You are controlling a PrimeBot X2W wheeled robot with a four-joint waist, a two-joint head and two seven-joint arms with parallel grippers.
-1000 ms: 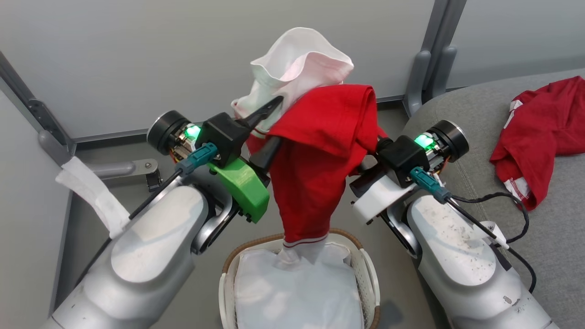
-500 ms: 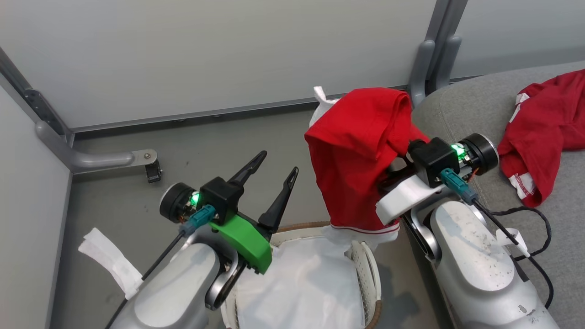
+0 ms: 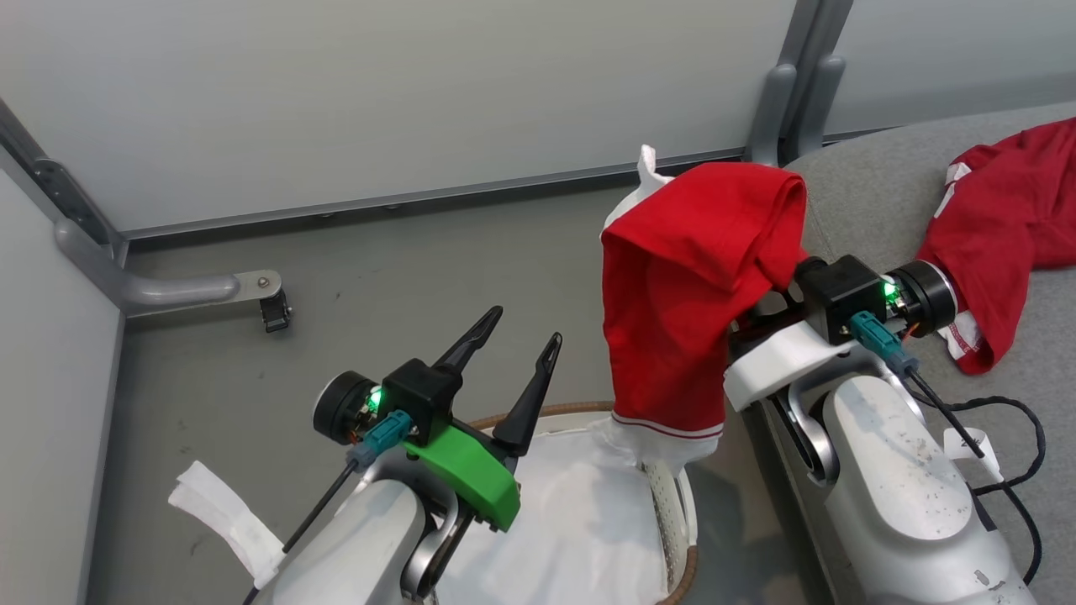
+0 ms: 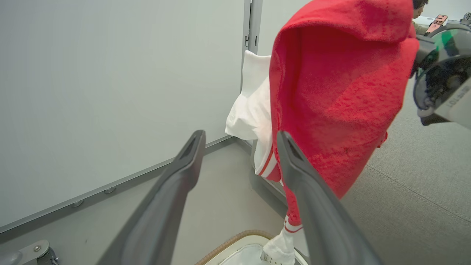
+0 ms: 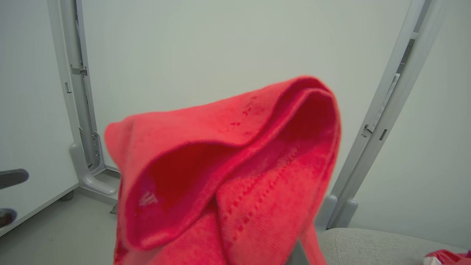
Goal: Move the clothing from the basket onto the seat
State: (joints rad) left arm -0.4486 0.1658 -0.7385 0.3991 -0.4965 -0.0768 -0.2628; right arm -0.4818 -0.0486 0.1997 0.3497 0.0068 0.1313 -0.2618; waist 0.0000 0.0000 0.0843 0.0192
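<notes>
A bright red garment (image 3: 681,302) with white striped trim hangs over my right gripper (image 3: 751,318), which is shut on it; the cloth hides the fingers. Its white end trails onto the right rim of the cream basket (image 3: 546,412). In the right wrist view the garment (image 5: 228,176) covers the gripper. My left gripper (image 3: 525,328) stands open with nothing in it, over the basket's back rim, left of the garment (image 4: 338,103). The grey seat (image 3: 874,193) lies to the right, and a second red garment (image 3: 1000,210) rests on it.
A thin white liner sheet (image 3: 580,521) lines the basket. Pale wall panels stand behind, with a grey post (image 3: 782,101) by the seat's corner and a bracket with a caster (image 3: 261,290) on the floor at left. A black cable (image 3: 1000,420) loops beside my right forearm.
My left gripper has let go of the garment and dropped low over the basket. My right gripper has carried the garment to the right, toward the seat. The camera has shifted too.
</notes>
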